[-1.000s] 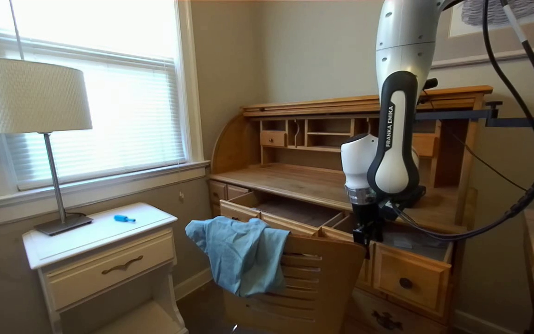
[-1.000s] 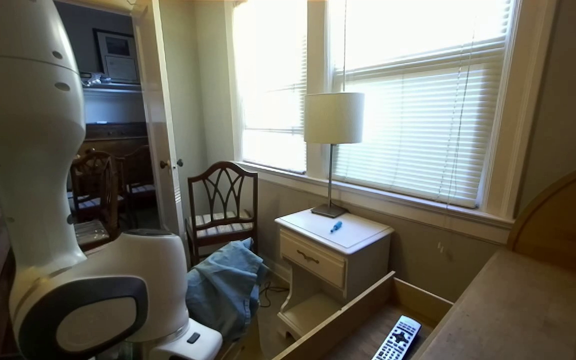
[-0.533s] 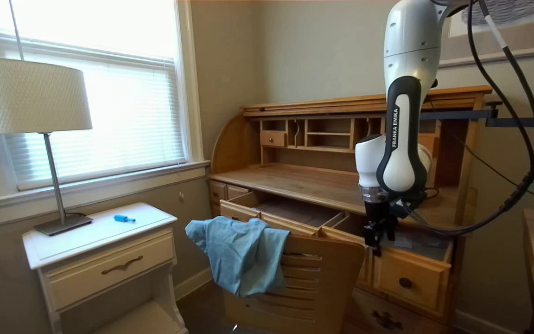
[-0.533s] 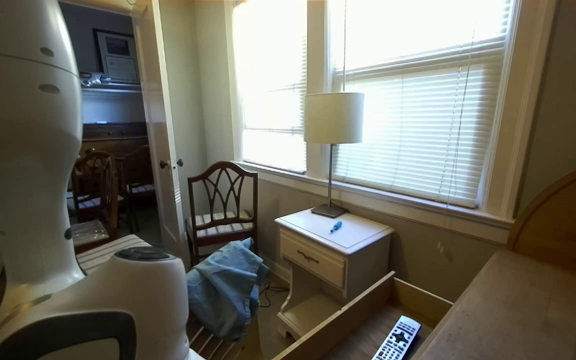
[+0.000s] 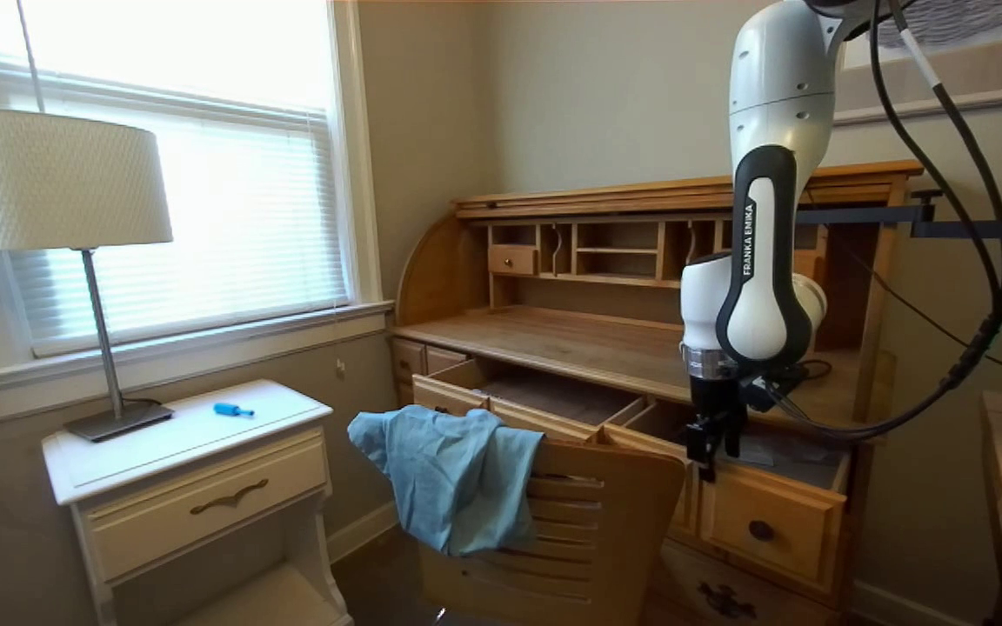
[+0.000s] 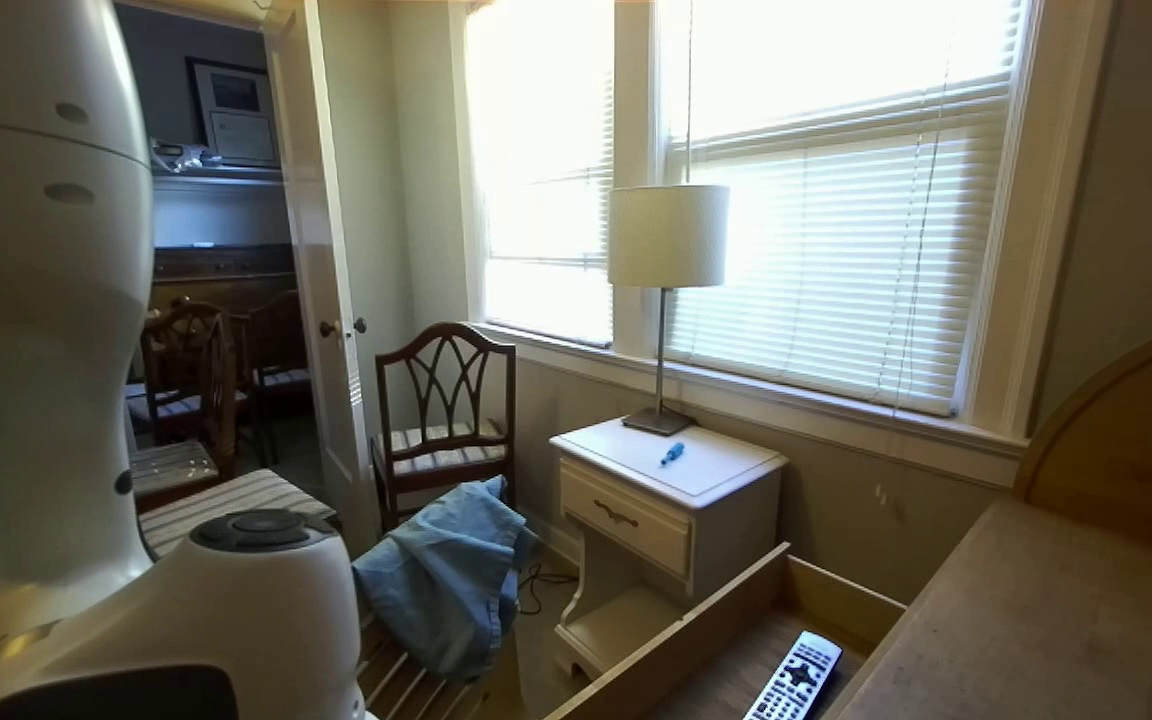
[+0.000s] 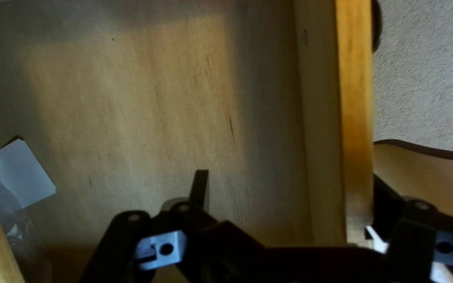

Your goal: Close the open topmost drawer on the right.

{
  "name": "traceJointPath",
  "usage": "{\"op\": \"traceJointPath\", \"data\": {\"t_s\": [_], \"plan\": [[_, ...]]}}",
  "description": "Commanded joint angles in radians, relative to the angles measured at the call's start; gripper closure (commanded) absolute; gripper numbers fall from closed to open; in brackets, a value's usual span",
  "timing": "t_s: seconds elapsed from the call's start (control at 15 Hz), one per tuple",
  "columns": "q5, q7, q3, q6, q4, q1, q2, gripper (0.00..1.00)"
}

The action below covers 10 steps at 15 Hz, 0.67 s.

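Gray-tan wall [image 5: 597, 104] is rising behind the brown desk [image 5: 553, 335] in an exterior view. At lower right, the drawer [image 5: 772, 526] is sticking out, its front facing the bottom of the frame. In the wrist view, its long front edge [image 7: 355, 118] is running top to bottom, right of middle. Past it, carpet [image 7: 427, 78] is filling the upper right; the chair [image 7: 425, 173] is crowding the lower right. The gripper [image 7: 288, 175] is straddling that edge, fingers wide apart.
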Motion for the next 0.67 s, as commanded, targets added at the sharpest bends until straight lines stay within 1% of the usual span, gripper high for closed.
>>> {"op": "traceJointPath", "data": {"t_s": [0.0, 0.07, 0.2, 0.27, 0.53, 0.6], "plan": [[0.016, -0.090, 0.007, 0.036, 0.001, -0.002, 0.011, 0.36], [0.011, -0.110, 0.015, 0.033, 0.005, -0.007, 0.010, 0.46], [0.002, -0.148, 0.025, 0.031, 0.008, -0.014, 0.010, 0.61], [-0.001, -0.163, 0.025, 0.042, 0.008, -0.010, 0.013, 0.67], [-0.005, -0.213, 0.060, 0.073, 0.013, -0.037, 0.023, 0.95], [-0.003, -0.218, 0.068, 0.075, 0.013, -0.046, 0.022, 0.99]]}}
